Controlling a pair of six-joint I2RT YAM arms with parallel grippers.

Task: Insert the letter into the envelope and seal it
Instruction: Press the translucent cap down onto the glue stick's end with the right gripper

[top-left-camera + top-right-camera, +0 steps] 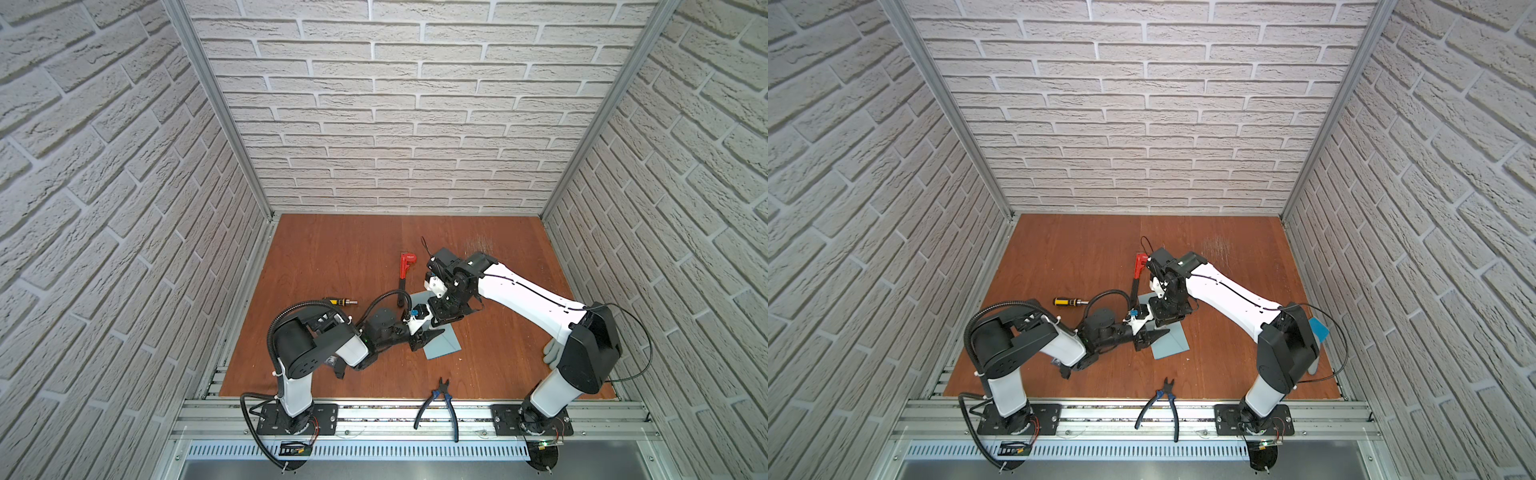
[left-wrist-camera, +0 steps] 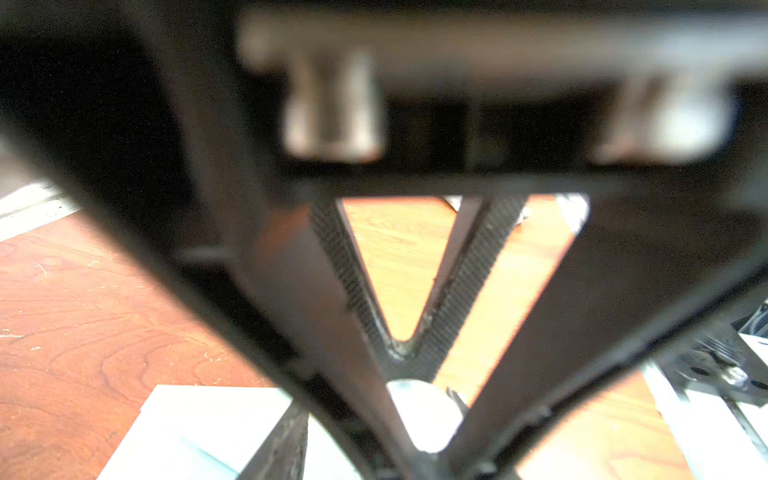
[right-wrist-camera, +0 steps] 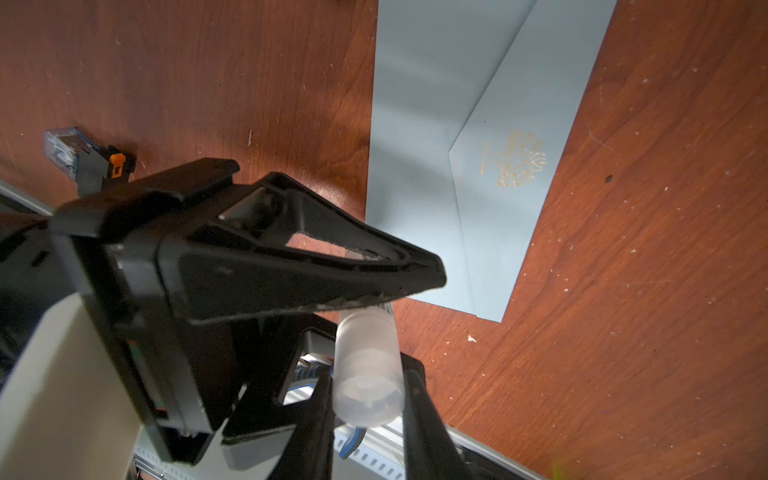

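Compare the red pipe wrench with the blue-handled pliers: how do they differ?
The pipe wrench has a red head on one straight dark handle. The pliers have two blue handles, splayed apart. The pipe wrench lies mid-table, wholly on the wooden table. The pliers lie at its near edge, with their handles reaching out across the metal rail. Both are hand tools lying flat.

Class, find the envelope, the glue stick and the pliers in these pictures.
Envelope (image 3: 419, 104): right wrist view, plain panel.
Glue stick (image 3: 368, 365): right wrist view, translucent end.
Pliers (image 1: 443, 390): a top view, near the pivot.
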